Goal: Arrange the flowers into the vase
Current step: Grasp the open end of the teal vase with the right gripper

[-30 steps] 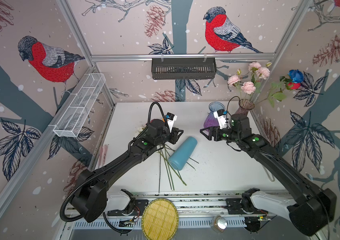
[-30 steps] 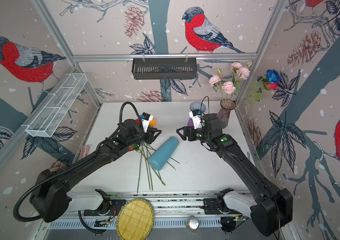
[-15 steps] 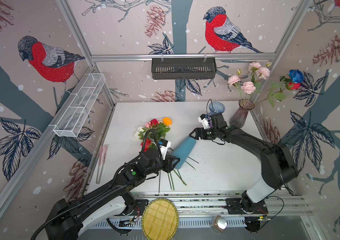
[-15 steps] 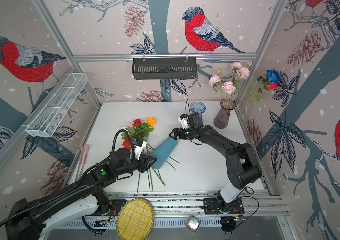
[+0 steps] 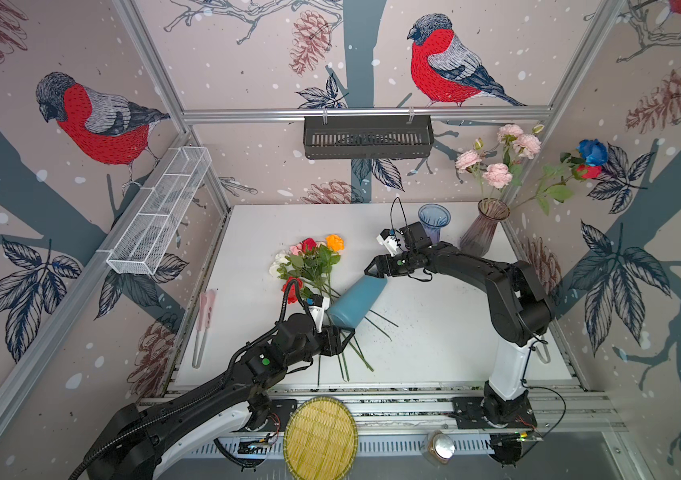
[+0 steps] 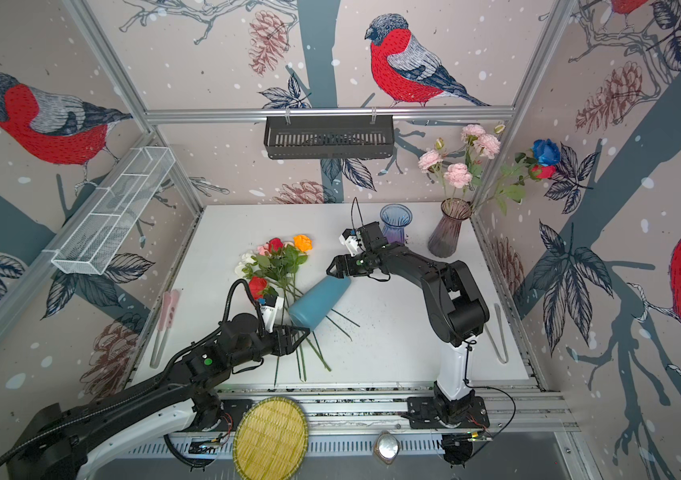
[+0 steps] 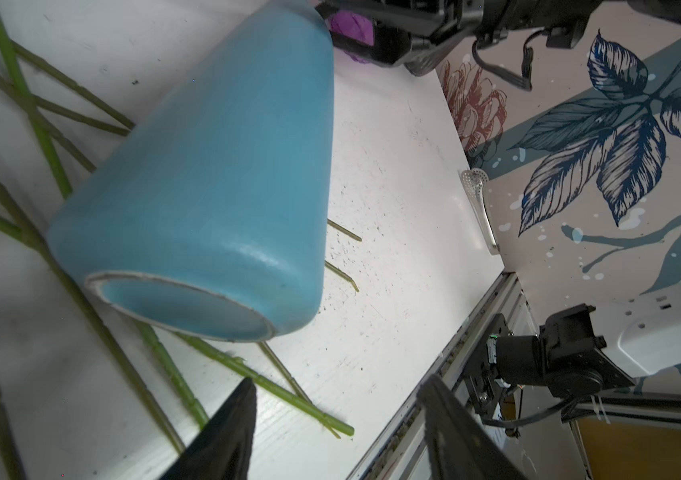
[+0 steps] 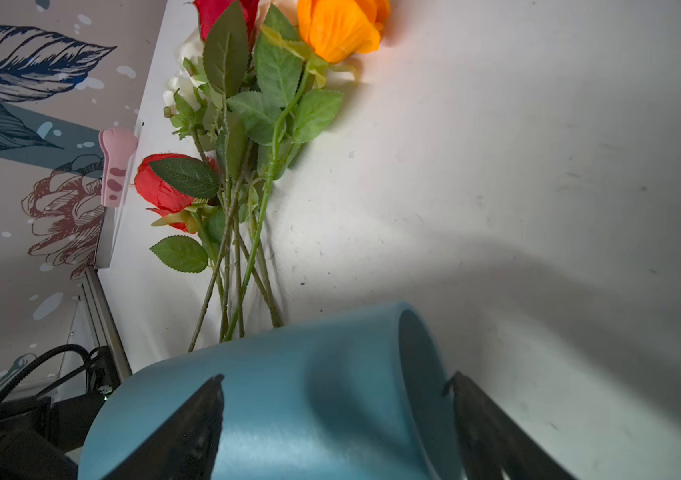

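Moved: both arms have come down from the back of the table (image 5: pixel 434 332); the left gripper (image 5: pixel 346 338) left the flower heads and now sits low by the bottom end of the blue vase (image 5: pixel 357 301), jaws wider than before; the right gripper (image 5: pixel 372 269) came over from the back vases to the blue vase's mouth
Clock: 12 is the back wall in both top views
Flowers (image 5: pixel 313 259): lying flat at 10 o'clock from the table's middle; not in the blue vase yet; their stems (image 5: pixel 355 357) run under it toward 6 o'clock
Left gripper fingers: wide apart, holding nothing; at 7 o'clock of the blue vase, just over the stems
Blue vase: on its side on top of the stems; mouth points to 1 o'clock, bottom to 7 o'clock
Right gripper fingers: wide apart, one on each side of the mouth end; I cannot tell if they touch it
Dark glass vase (image 5: pixel 482 226): upright at 2 o'clock, pink flowers (image 5: pixel 496 174) already in it
Could go wrong: the blue vase is round and smooth, so it may roll or slip if it is grabbed at one end only; it could drop and crack; lifting it may drag or bend the stems stuck under it; the left fingers may catch a stem when they shut
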### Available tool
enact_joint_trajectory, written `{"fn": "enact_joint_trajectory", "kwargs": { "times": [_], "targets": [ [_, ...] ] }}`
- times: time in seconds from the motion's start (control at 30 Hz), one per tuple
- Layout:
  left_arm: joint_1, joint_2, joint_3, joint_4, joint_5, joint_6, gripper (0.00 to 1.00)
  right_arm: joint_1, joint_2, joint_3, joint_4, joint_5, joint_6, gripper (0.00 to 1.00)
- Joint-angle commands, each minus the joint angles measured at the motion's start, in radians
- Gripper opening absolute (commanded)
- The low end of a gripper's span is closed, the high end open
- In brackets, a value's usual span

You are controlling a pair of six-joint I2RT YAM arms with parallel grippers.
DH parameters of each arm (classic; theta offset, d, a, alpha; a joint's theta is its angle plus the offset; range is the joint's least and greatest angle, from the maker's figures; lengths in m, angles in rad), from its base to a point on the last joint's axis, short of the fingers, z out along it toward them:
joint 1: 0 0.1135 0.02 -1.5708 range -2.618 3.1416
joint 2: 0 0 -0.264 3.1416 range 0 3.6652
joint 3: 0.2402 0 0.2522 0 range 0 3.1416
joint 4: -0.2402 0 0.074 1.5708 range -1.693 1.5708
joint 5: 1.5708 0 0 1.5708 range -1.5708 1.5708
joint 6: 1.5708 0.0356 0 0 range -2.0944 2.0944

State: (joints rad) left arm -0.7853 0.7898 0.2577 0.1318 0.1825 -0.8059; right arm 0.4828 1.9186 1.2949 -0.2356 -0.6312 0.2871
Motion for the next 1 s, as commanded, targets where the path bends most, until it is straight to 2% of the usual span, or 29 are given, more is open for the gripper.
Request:
{"fn": "enact_joint_trajectory", "kwargs": {
  "times": [0.0,0.17,0.5,0.97],
  "targets": [
    [0.058,0.004,-0.008,0.044,0.000,-0.016,0.65,0.001,0.013,0.009,-0.008,-0.069,-0.033,0.85],
    [0.164,0.037,0.003,0.100,0.094,-0.008,0.66,0.002,0.008,-0.004,-0.016,-0.108,-0.055,0.84],
    [0.181,0.226,0.064,0.248,0.247,-0.041,0.64,0.006,-0.080,-0.045,-0.020,-0.138,-0.055,0.83],
    [0.181,0.206,0.026,0.297,0.210,-0.079,0.64,0.086,-0.230,-0.068,-0.036,-0.179,-0.001,0.81]
  ]
}}
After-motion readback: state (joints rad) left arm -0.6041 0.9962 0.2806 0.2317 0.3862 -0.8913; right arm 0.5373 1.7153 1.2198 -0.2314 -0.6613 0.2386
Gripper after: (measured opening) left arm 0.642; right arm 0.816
